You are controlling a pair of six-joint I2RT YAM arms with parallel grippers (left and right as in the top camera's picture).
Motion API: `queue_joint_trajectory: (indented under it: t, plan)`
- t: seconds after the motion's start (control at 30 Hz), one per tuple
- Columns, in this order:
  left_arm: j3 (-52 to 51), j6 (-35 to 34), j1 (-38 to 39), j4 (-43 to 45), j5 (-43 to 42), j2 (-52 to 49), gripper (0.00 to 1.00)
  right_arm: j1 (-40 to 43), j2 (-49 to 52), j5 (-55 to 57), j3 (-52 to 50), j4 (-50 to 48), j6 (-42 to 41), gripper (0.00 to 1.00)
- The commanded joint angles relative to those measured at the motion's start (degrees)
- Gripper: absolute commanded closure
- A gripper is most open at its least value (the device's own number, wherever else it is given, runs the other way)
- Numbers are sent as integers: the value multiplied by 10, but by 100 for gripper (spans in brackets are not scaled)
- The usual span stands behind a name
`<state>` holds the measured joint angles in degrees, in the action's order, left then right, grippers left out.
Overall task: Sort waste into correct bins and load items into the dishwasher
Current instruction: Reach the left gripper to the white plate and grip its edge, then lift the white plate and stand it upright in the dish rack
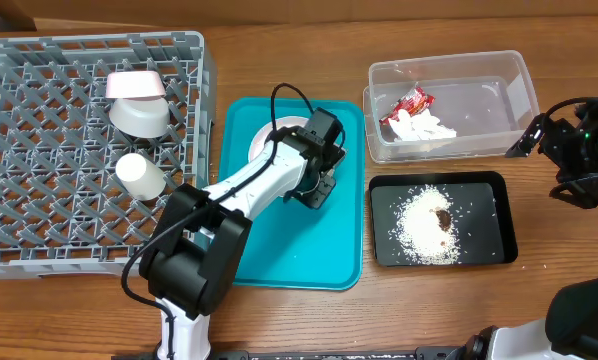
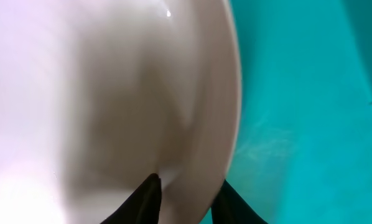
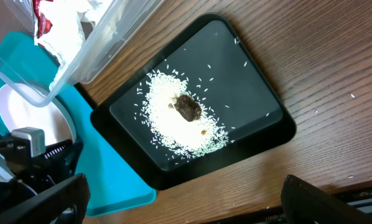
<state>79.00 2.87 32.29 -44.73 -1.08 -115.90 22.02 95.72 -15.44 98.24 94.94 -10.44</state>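
Observation:
A white plate [image 1: 267, 138] lies on the teal serving tray [image 1: 289, 250]. It also shows in the right wrist view [image 3: 24, 115]. My left gripper [image 1: 319, 172] is closing on its right rim, and the plate [image 2: 111, 93] fills the left wrist view between the fingers [image 2: 189, 196]. The grey dish rack [image 1: 39, 200] holds a greyish bowl [image 1: 139, 115] and a small white cup [image 1: 139, 175]. The clear tub [image 1: 499, 100] holds a red wrapper [image 1: 407, 103] and white tissue [image 1: 429, 128]. The black tray [image 1: 484, 250] holds rice [image 1: 419, 230] and a brown lump [image 1: 444, 215]. My right gripper [image 1: 534, 135] is open and empty. The chopsticks are out of view.
A pale pinkish-white piece [image 1: 134, 84] leans on the bowl's far side in the rack. The tub and black tray sit one behind the other to the right of the teal tray. Bare wooden table [image 1: 279, 60] lies behind the teal tray and along the front edge.

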Motion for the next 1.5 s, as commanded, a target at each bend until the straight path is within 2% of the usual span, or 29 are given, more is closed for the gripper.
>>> queue_joint_trajectory:
  t: [0.0,0.27,0.43,0.6,0.77,0.97,1.17,1.27,1.37,1.47]
  plan:
    - [-18,-10,4,2,23,-12,74,-2,-15,3,4,-2,4,0]
    - [-13,-10,4,-2,31,-11,96,-2,-15,3,4,-1,4,0]
    - [32,-23,4,-49,32,-11,96,-2,-15,3,4,0,4,0]
    - [130,-53,3,-122,43,2,96,-2,-15,3,4,0,4,0]
    - [241,-74,-1,-173,77,41,96,-2,-15,3,4,0,4,0]
    - [312,-107,-43,-199,84,97,96,-2,-15,3,4,1,4,0]
    - [315,-108,-132,-212,-36,139,96,-2,-15,3,4,1,4,0]
    - [313,-99,-198,-227,-142,140,96,-2,-15,3,4,1,4,0]
    - [306,-61,-266,-243,-267,131,96,-2,-15,3,4,1,4,0]
    - [292,-36,-316,-249,-358,121,96,-2,-15,3,4,1,4,0]
